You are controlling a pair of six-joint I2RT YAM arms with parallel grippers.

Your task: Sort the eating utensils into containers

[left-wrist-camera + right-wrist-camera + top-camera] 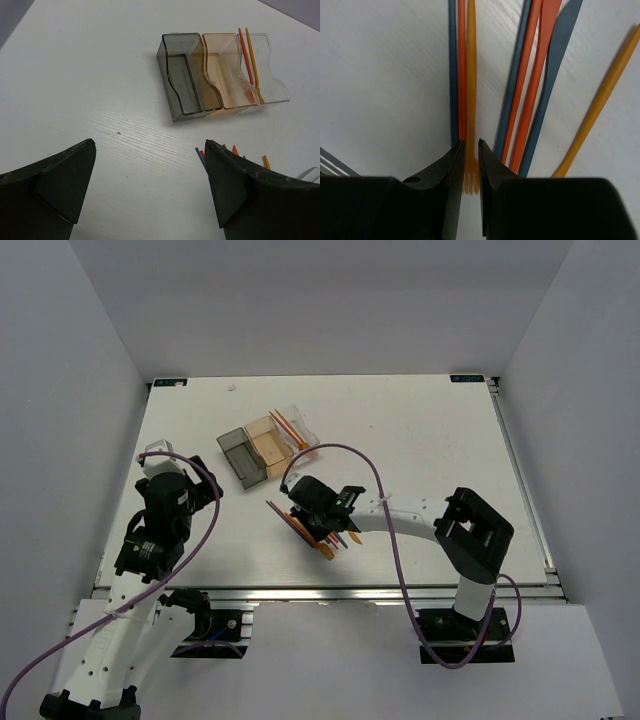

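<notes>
About to pinch orange fork [470, 75] in right tool [470, 143], red utensil [462, 60] touching alongside, left tool [150, 145] spread

white table [430, 440] w/ plain grey walls [320, 300] around it.

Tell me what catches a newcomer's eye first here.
The right gripper hangs low over a fan of slim orange, red and blue plastic utensils near the table's front middle, its jaws narrowed either side of a yellow-orange plastic fork. Behind sits a row of three translucent plastic bins, grey, amber and clear, the clear one holding two utensils.
</notes>
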